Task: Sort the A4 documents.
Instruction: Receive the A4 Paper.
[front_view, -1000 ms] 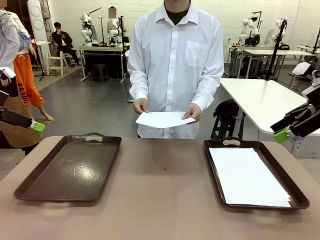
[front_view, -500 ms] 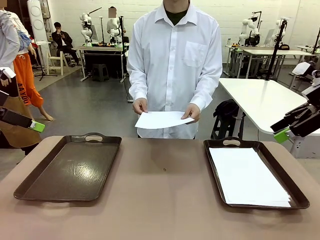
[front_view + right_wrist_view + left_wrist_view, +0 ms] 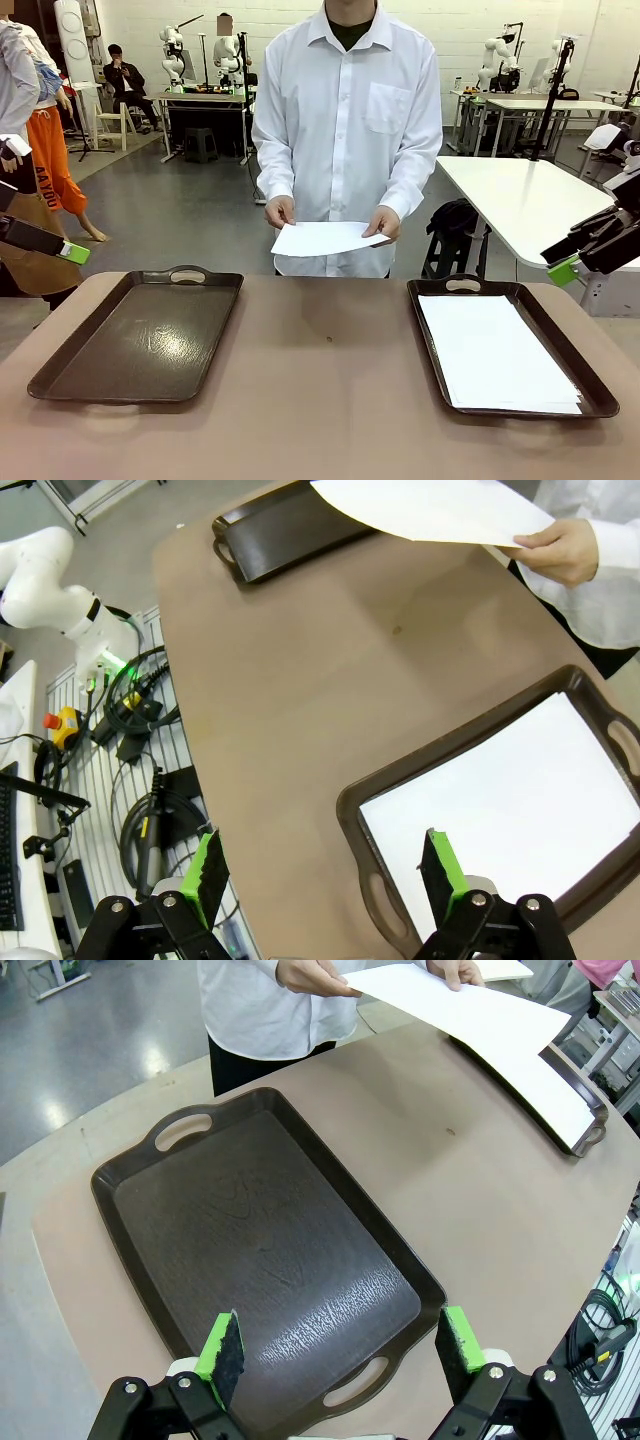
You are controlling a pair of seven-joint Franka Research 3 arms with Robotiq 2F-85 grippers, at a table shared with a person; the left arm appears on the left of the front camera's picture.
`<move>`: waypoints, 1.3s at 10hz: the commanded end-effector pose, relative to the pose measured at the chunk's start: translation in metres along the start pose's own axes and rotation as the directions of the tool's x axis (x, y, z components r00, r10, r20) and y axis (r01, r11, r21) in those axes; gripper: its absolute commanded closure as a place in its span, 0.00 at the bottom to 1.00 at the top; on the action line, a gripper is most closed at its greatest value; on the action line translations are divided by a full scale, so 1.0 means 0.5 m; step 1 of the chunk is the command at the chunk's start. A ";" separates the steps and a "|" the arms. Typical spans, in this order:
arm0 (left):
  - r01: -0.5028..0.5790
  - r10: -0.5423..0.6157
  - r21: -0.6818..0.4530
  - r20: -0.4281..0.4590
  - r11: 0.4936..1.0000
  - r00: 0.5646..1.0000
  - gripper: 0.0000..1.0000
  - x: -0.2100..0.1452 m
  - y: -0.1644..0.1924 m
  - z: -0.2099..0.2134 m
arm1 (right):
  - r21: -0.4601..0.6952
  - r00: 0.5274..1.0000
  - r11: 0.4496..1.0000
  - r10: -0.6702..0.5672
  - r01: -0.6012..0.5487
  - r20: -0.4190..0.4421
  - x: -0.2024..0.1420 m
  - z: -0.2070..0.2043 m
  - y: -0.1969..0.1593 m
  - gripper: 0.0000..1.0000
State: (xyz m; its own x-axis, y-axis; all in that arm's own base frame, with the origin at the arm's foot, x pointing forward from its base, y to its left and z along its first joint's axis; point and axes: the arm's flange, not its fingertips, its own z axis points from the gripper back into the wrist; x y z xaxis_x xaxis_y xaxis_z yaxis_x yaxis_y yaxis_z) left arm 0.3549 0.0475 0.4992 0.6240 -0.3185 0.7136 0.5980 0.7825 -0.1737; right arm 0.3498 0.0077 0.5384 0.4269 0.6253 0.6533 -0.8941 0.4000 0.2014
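Left gripper hangs above the near end of the left tray, fingers spread wide, green pads apart, nothing between them and touching nothing; the tray's near handle shows through the gap below. In the front view this gripper sits at the far left edge of the picture, off the tabletop, only a green pad tip and black finger visible. Right gripper likewise hangs with fingers wide apart and empty, above the near left corner of the right tray; in the front view it is at the far right, raised clear of the tabletop. Left tray dark brown, handled, nothing lying in it. Right tray carries a stack of A4 documents, white, lying flat, edges slightly uneven at the near right corner. One more sheet is held by the person standing at the far side, between both hands: one hand on the sheet's left edge, other hand on its right edge, sheet roughly level, above the far edge of the tabletop, about midway between the two trays. Middle of the tabletop between the trays bare, brown.
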 end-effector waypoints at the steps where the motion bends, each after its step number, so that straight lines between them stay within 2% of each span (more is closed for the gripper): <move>1: 0.012 -0.012 -0.018 0.013 1.000 1.000 0.00 -0.004 0.005 -0.003 | 0.005 1.000 1.000 0.003 -0.003 0.005 0.001 -0.001 0.000 0.00; 13: 0.012 -0.012 -0.018 0.013 1.000 1.000 0.00 -0.004 0.005 -0.003 | 0.005 1.000 1.000 0.003 -0.003 0.005 0.001 -0.001 0.000 0.00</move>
State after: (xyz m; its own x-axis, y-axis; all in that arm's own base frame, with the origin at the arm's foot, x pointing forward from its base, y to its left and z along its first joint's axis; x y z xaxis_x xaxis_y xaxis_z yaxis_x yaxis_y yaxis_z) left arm 0.3549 0.0475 0.4992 0.6240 -0.3185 0.7136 0.5980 0.7825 -0.1737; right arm 0.3498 0.0078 0.5384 0.4268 0.6253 0.6533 -0.8941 0.3999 0.2014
